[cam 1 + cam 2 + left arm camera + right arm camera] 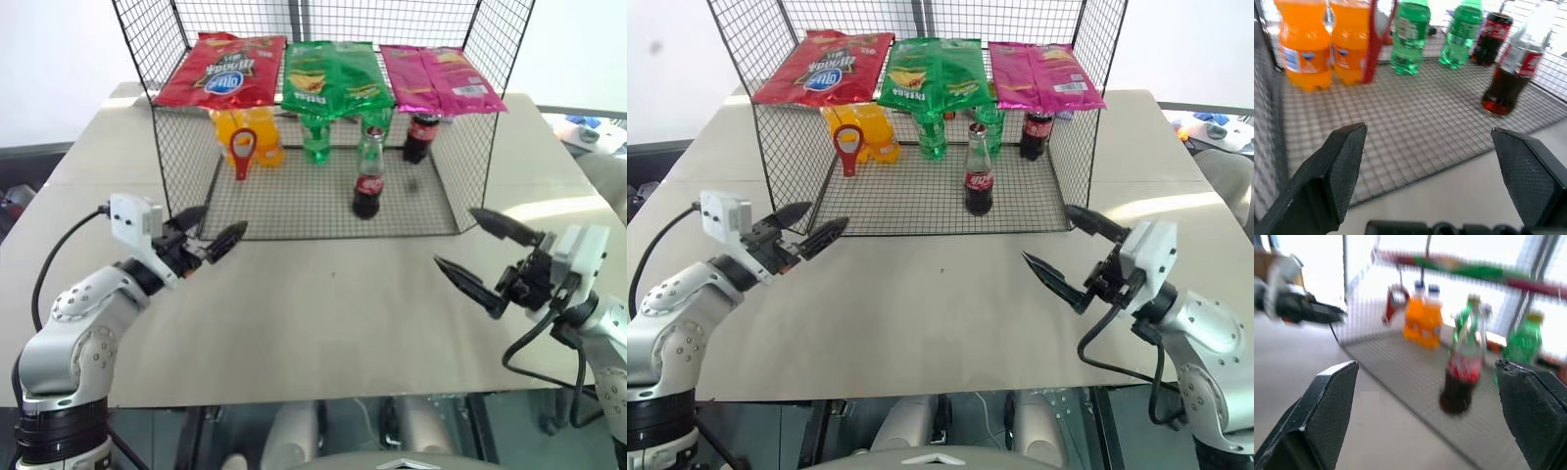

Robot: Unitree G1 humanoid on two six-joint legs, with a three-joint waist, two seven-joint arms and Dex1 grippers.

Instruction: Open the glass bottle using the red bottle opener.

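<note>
From my remote station I list: one pale beige tabletop (323, 323) with angled far corners, a plain white wall (59, 59) behind it, bright daylight washing the far side, a sunlit streak across the tabletop's right edge, and dark floor below its near edge.

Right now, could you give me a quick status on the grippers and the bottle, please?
Left gripper and right gripper both open, empty, short of the wire rack. Glass bottle upright on the rack, capped. Red bottle opener hanging by the orange bottles. Nothing blocking.

Red bottle opener (242, 152), red-labelled dark glass bottle (368, 181), orange bottles (250, 137), seemingly green bottles (315, 137)
</note>
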